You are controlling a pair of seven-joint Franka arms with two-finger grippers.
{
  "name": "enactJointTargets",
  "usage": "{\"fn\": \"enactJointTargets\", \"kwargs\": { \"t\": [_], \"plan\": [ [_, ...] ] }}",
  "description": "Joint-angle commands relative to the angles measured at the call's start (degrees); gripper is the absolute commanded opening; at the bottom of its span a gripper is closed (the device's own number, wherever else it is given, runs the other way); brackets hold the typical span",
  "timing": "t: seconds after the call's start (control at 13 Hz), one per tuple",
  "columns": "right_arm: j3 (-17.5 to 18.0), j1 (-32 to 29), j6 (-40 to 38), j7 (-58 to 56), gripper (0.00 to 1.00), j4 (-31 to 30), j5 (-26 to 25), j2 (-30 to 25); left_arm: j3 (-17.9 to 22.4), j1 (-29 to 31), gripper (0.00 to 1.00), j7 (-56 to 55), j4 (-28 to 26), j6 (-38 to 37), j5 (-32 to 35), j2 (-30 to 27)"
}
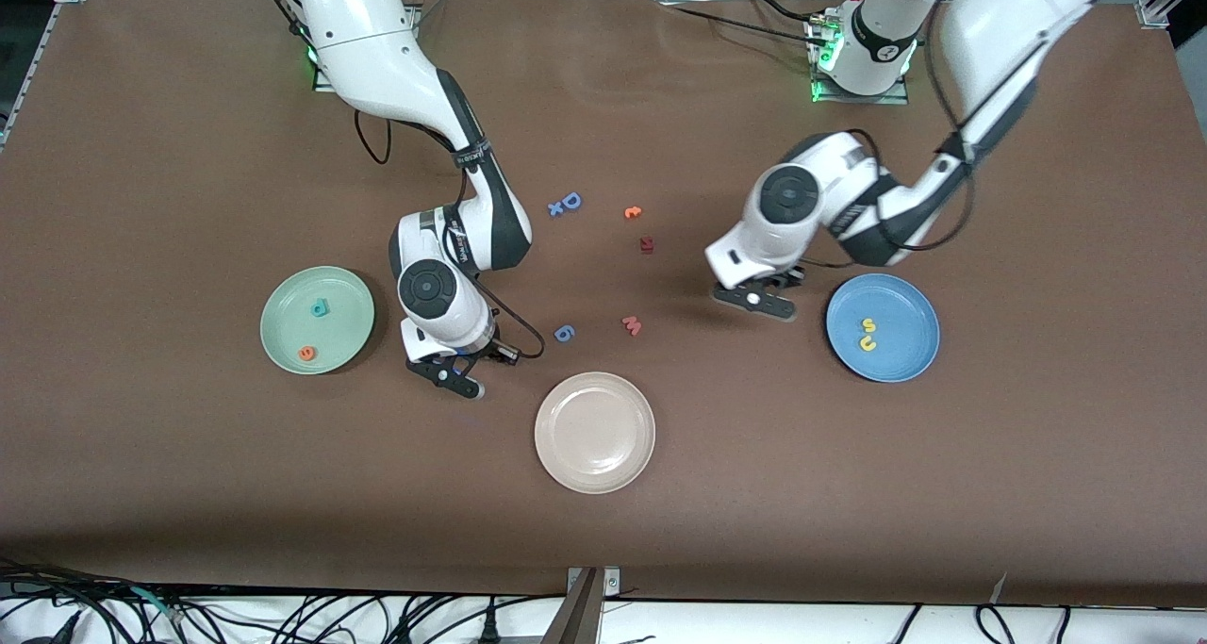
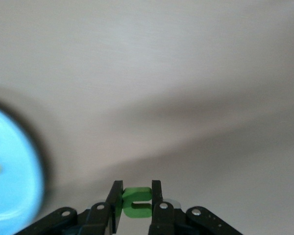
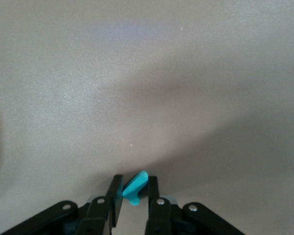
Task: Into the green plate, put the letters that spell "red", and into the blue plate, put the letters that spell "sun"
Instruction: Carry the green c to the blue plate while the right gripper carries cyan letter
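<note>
Here, over the brown table (image 1: pixel 189 493), left jaws pinch a green letter (image 2: pixel 136 201), right jaws a teal letter (image 3: pixel 135 190)

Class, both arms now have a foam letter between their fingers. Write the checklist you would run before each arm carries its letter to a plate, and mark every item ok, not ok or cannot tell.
1. Left gripper shut on the green letter: ok.
2. Right gripper shut on the teal letter: ok, though it sits tilted.
3. Green plate holds two letters, with bare space for a third: ok.
4. Blue plate holds two yellow letters, with bare space: ok.
5. Left gripper already over the blue plate: not ok, it is beside it.
6. Teal letter really the "r": cannot tell.
</note>
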Motion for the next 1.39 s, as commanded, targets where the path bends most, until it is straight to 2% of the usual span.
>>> {"fn": "enactJointTargets", "kwargs": {
  "t": [0.0,0.31,0.46,0.62,0.85,0.93,1.0,1.08,1.31],
  "plan": [
    [0.74,-0.55,0.60,0.13,0.20,1.15,1.19,1.57,-2.52,7.97,0.07,12.92,-0.27,-2.01,0.77,-0.14],
    [0.74,-0.55,0.42,0.04,0.12,1.24,1.19,1.57,-1.30,15.10,0.08,28.49,-0.19,-2.19,1.20,0.29],
    [0.73,-1.25,-1.24,-0.05,0.09,3.50,1.28,1.57,1.68,15.81,0.09,32.90,0.16,-2.19,1.64,0.56],
    [0.65,-2.83,-6.32,-0.49,0.09,6.32,1.10,1.49,5.45,15.90,0.10,35.63,0.25,-1.49,1.73,0.82],
    [0.04,-4.50,-11.78,-6.09,0.09,7.65,0.49,0.79,7.14,15.90,0.18,36.43,0.78,-1.14,1.73,2.14],
    [-0.93,-4.77,-13.36,-8.73,0.09,7.65,0.23,0.44,7.23,15.90,0.32,36.43,1.22,-1.22,1.73,2.32],
    [-2.41,-4.68,-15.12,-11.54,0.09,7.48,-0.04,0.17,7.15,15.73,0.73,36.43,1.48,-1.22,1.65,2.32],
    [-3.73,-4.68,-17.66,-14.09,0.09,7.13,-0.04,-0.61,7.14,15.73,0.99,36.43,2.01,-1.22,1.64,2.23],
    [-7.87,-4.51,-22.78,-21.73,0.09,4.60,-0.13,-2.98,6.53,15.64,0.99,36.26,3.33,-1.92,0.77,1.62]
  ]
}}
